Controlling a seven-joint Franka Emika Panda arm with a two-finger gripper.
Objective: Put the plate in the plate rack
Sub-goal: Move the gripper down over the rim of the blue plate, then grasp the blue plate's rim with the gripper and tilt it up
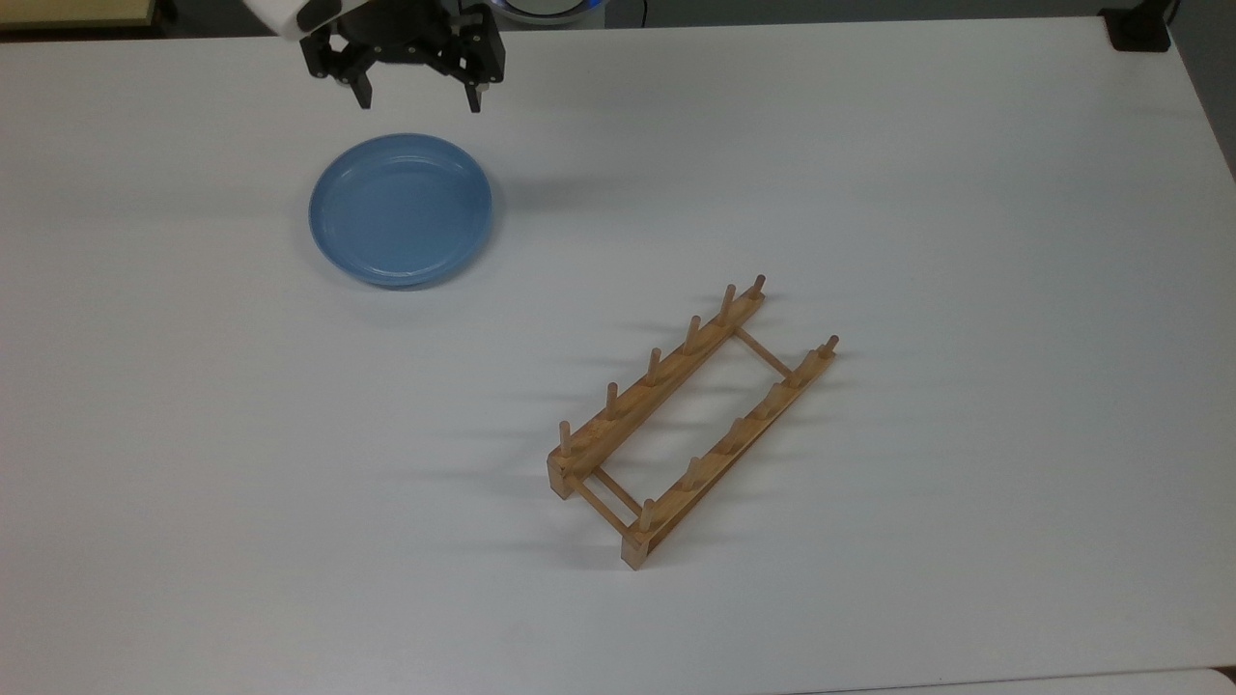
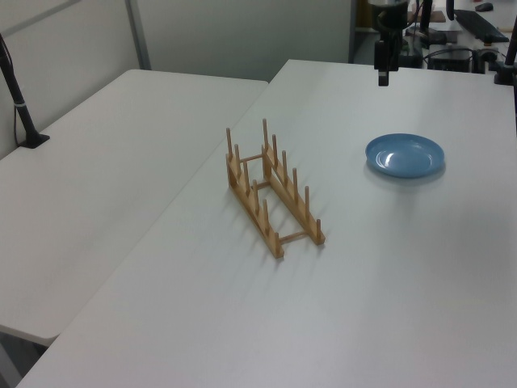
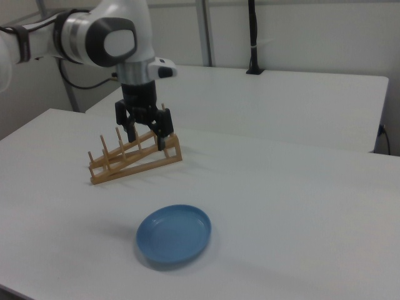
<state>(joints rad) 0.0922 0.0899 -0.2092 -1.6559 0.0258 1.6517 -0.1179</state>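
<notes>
Plate (image 1: 401, 209) flat on table, plate rack (image 1: 689, 421) holds nothing — jaws apart, unladen.

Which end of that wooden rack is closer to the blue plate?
The rack's lower-left end in the top view, with the two crossbars near the last pegs. The plate lies flat, well apart from it, under the open gripper.

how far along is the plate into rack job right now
Nothing is done yet: the plate lies flat on the table, apart from the empty plate rack. In hand: the hand hangs open above the table, just beyond the plate's far rim in the top view, holding nothing. Left: grasp the plate, carry it over and stand it between the pegs.
</notes>
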